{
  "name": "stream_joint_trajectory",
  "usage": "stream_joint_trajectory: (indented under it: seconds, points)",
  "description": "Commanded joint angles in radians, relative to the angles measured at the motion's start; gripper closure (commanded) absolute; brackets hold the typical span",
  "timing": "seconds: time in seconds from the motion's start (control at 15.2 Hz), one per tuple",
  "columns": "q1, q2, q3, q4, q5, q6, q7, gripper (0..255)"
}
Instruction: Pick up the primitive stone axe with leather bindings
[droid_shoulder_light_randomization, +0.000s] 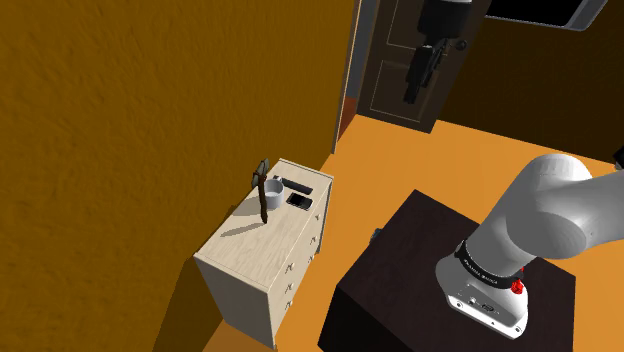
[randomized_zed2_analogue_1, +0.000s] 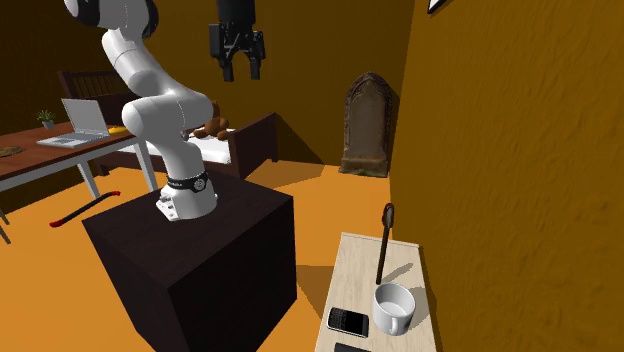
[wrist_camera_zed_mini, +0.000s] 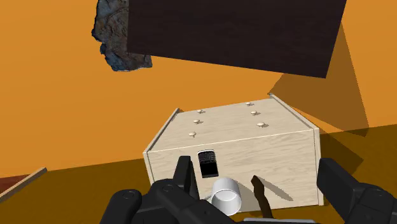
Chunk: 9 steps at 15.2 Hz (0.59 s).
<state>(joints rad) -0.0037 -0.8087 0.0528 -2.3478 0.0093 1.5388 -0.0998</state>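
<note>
The stone axe (droid_shoulder_light_randomization: 261, 205) stands nearly upright on the light wooden dresser (droid_shoulder_light_randomization: 240, 250), a dark handle with a grey head on top, right beside a white mug (droid_shoulder_light_randomization: 272, 187). In the second exterior view the axe (randomized_zed2_analogue_1: 384, 242) rises behind the mug (randomized_zed2_analogue_1: 393, 308). My gripper (droid_shoulder_light_randomization: 415, 92) hangs open high in the air, far from the dresser, seen also as the gripper (randomized_zed2_analogue_1: 241, 72) near the ceiling. From the wrist, the axe (wrist_camera_zed_mini: 261, 194) and mug (wrist_camera_zed_mini: 227, 194) lie far off between my open gripper (wrist_camera_zed_mini: 257, 173) fingers.
A black phone (randomized_zed2_analogue_1: 348, 321) and a dark remote (droid_shoulder_light_randomization: 295, 186) also lie on the dresser top. The dark stand (randomized_zed2_analogue_1: 190, 250) sits beside the dresser. An orange wall backs the dresser. A door (droid_shoulder_light_randomization: 400, 60), a desk with a laptop (randomized_zed2_analogue_1: 85, 118) and a rock (wrist_camera_zed_mini: 118, 38) are farther away.
</note>
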Motion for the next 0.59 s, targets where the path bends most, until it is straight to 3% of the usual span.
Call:
stream_joint_trajectory:
  seconds: [0.0, 0.53]
  points:
    - [0.0, 0.0, 0.0, 0.0, 0.0, 0.0, 0.0, 0]
    - [0.044, 0.324, -0.011, 0.097, -0.039, 0.16, -0.159, 0]
